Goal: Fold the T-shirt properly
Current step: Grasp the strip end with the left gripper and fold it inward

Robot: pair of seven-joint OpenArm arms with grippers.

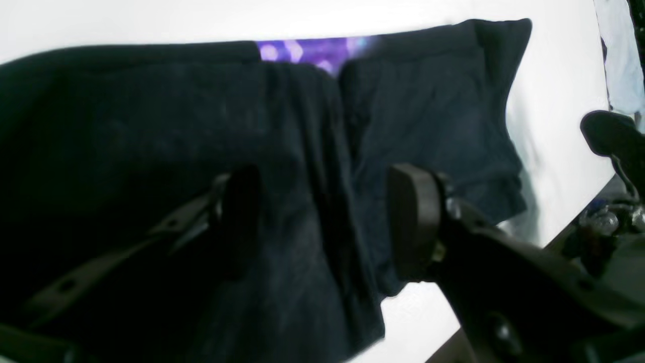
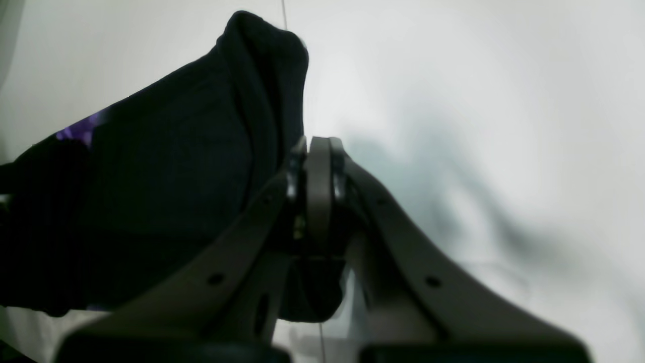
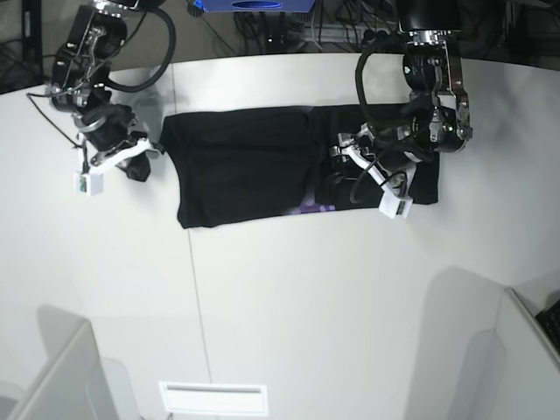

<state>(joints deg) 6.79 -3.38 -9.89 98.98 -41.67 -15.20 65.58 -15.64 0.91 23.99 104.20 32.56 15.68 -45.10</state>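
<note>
The black T-shirt [image 3: 245,166] lies stretched crosswise on the white table [image 3: 289,315], with a bit of purple print [image 3: 311,208] showing at its near edge. In the left wrist view my left gripper [image 1: 327,222] is open, its two fingers hovering well above the wrinkled black cloth [image 1: 151,126], with purple print [image 1: 307,50] at the far edge. In the base view it [image 3: 343,157] is over the shirt's right part. My right gripper [image 2: 318,161] is shut and empty, well above the shirt's hem [image 2: 262,75]. In the base view it [image 3: 150,156] is at the shirt's left edge.
A seam [image 3: 189,289] runs across the table. Grey partition panels stand at the near left [image 3: 52,367] and near right [image 3: 490,350] corners, with a white vent [image 3: 213,398] between them. Cables and a blue box [image 3: 254,7] lie behind the table's far edge.
</note>
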